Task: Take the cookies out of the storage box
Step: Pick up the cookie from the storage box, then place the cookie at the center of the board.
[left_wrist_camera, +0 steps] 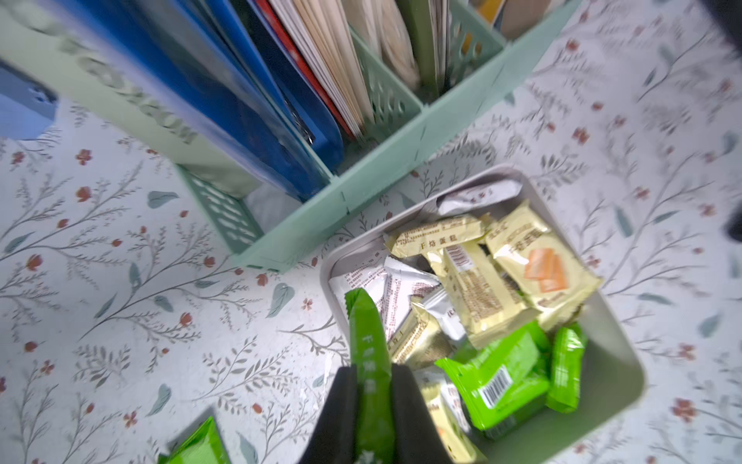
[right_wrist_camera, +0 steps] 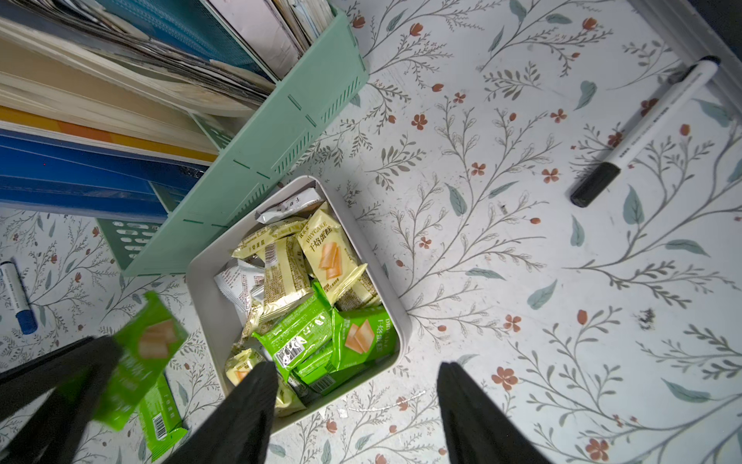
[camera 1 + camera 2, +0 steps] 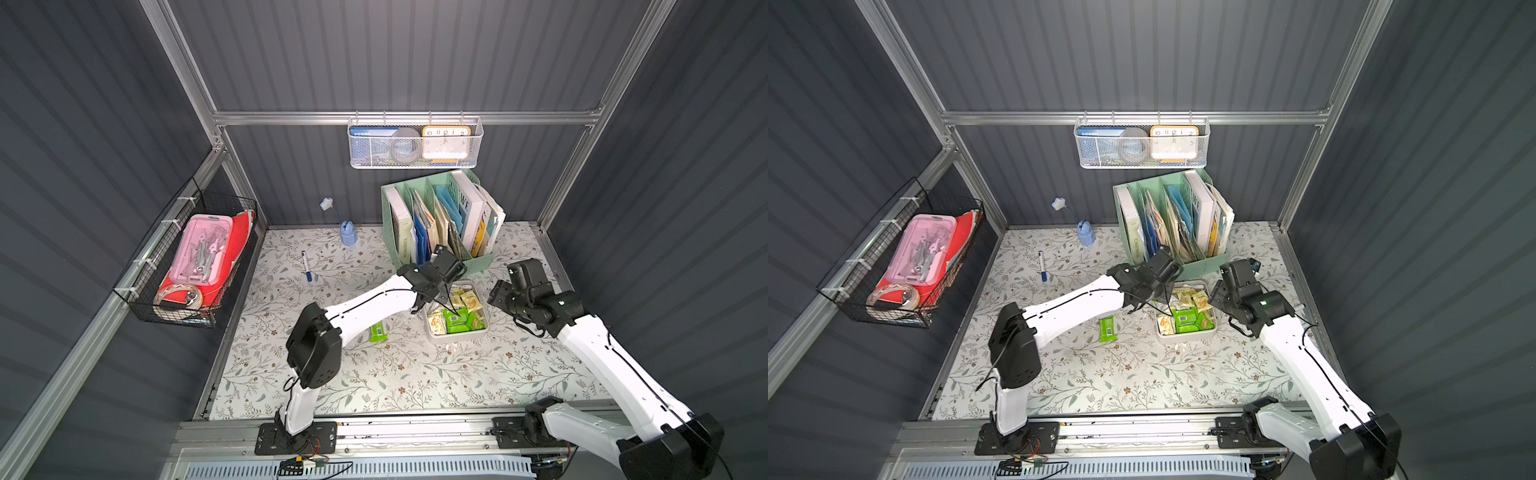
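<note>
Across the enclosure floor: flat table, matte covering printed with twigs and small red flowers, bounded by aluminium rails at front and sides and by ribbed dark panels behind; widest bare stretch between the front rail and the storage box. Against the back panel: mint-green file organiser, rigid slotted plastic, upright dividers packed with books and folders, straight-edged front wall. Just beside that front wall, with a narrow strip of covering between: storage box, shallow squarish light-grey plastic tray, smooth walls, rounded corners, open top. Bare covering from the box toward the right arm, out to the side rail. Inside the box: cookies, small flat glossy packets with crimped ends, piled loosely at mixed angles; pale yellow and whitish-silver mostly toward the organiser, bright green mostly toward the front rail. Beside and above the box wall facing the right arm: right gripper, black fingers spread wide, gripping nothing. At the opposite box wall: left gripper, fingers pressed onto both faces of a held green packet, raised above the pile. On the covering near that wall, apart from it: loose green packet, flat, barcode up. Near the side rail: black-capped marker, slim white cylinder. Well apart, on the left-arm side: blue-capped marker.
</note>
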### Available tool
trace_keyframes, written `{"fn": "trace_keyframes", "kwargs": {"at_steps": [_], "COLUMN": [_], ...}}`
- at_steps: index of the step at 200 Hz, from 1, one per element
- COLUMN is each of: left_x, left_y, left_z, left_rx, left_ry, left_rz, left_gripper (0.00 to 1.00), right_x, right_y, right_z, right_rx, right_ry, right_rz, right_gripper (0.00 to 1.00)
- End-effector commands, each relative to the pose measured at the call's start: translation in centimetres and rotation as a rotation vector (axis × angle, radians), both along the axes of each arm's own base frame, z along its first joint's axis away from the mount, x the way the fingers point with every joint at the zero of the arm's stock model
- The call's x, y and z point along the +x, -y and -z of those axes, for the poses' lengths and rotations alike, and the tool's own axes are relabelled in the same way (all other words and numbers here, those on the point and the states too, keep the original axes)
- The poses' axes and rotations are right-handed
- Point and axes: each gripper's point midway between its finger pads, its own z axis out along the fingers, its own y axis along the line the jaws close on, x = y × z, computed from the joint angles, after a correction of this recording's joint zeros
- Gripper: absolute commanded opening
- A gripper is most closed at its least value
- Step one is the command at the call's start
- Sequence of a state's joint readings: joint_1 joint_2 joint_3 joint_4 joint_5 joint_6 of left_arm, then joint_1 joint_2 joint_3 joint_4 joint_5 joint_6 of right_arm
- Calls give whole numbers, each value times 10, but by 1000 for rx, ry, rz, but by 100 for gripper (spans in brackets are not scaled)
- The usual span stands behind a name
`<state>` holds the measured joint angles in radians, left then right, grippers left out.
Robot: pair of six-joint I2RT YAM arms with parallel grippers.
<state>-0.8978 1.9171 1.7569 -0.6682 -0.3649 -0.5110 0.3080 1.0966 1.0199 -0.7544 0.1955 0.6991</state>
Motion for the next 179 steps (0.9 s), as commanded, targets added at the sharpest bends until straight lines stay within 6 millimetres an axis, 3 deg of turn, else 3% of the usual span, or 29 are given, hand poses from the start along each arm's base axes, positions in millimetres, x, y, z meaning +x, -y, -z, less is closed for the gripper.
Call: {"fn": "trace_keyframes", "kwargs": {"at_steps": [1,36,58,83,122,147,179], "left_x": [-7,-14,-18,-24,-27,-24,-29], "left_y": [-34,-108,-166,-207,-239,-242,-245], "left_z": [-35,-50,-32,-13,17,31,63], "left_rx": [-117,-393,-549,-690,-864,-979,-1058], "left_ry": [45,29,4,-29,-62,-66,-111], "left_rz": [-198,-510,-709,-856,-1027,-1107,-1222], "left_gripper": [4,3,2,1,0,0,1], "right_x": [4,6,8,9,5,4,3], "right_y": [-5,-10,-14,-19,-20,-22,-24], "right_z": [-1,3,5,5,12,16,16], "right_rx": [31,50,58,70,80,88,102], "right_ry": [2,-3,-8,-16,-32,-44,-50], "right_rz": [-7,-26,-46,-66,-71,-71,-74], "right_gripper": [68,68,68,68,68,68,68]}}
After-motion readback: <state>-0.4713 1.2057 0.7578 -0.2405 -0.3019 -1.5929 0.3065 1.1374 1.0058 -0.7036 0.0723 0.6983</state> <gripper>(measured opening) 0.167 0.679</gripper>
